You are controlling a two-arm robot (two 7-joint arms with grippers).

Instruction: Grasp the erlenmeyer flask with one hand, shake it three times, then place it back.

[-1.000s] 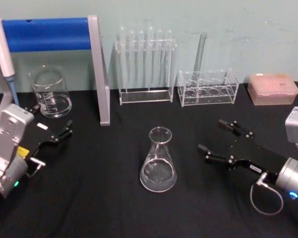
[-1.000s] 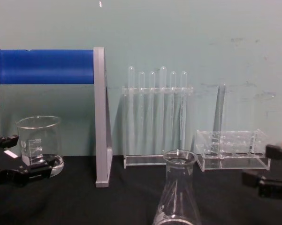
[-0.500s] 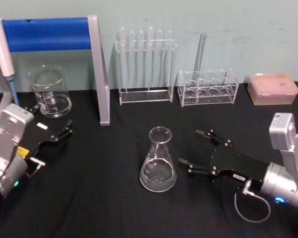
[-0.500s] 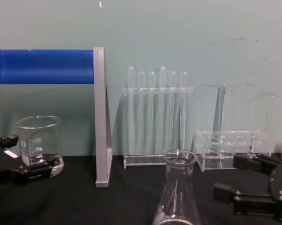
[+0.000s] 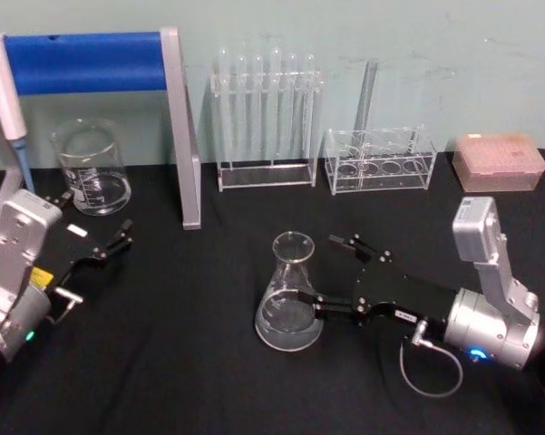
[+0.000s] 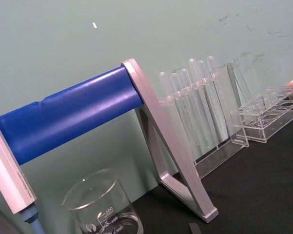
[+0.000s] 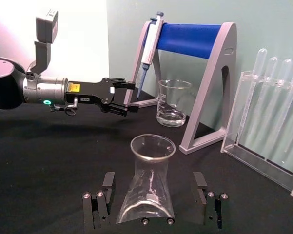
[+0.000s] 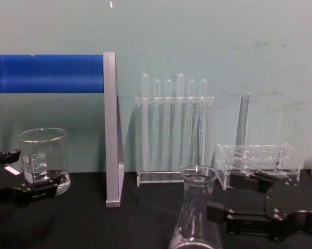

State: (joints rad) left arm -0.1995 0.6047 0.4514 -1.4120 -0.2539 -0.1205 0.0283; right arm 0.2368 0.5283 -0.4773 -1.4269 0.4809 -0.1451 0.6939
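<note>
Subject item: a clear glass conical erlenmeyer flask (image 5: 289, 294) with a wide base and a narrow flared neck is found upright on the black table covering (image 5: 181, 362), near the centre and well in front of the racks. It is empty as far as can be judged.

Right gripper (image 5: 317, 268): it is positioned low over the table, reaching in from the right. Its two black fingers are spread wide but are not yet set on either side of the flask's lower body. In the right wrist view the flask (image 7: 148, 190) is seen between the fingers of this gripper (image 7: 153, 178), with a gap on each side; no contact with the glass is observed. In the chest view the gripper (image 8: 229, 197) is seen just beside the flask (image 8: 197, 218).

Left gripper (image 5: 95, 217): it is held at the left side of the table, well apart from the flask, with its fingers parted and nothing between them. This is confirmed in the right wrist view (image 7: 129, 96).

Other items recorded along the back: a clear straight-sided glass beaker (image 5: 92, 168) with printed graduations, a grey stand with a blue crossbar (image 5: 82, 62), a tall clear rack of test tubes (image 5: 265, 118), a low clear rack (image 5: 381, 161) with one tube upright, and a pink lidded box (image 5: 497, 161).
</note>
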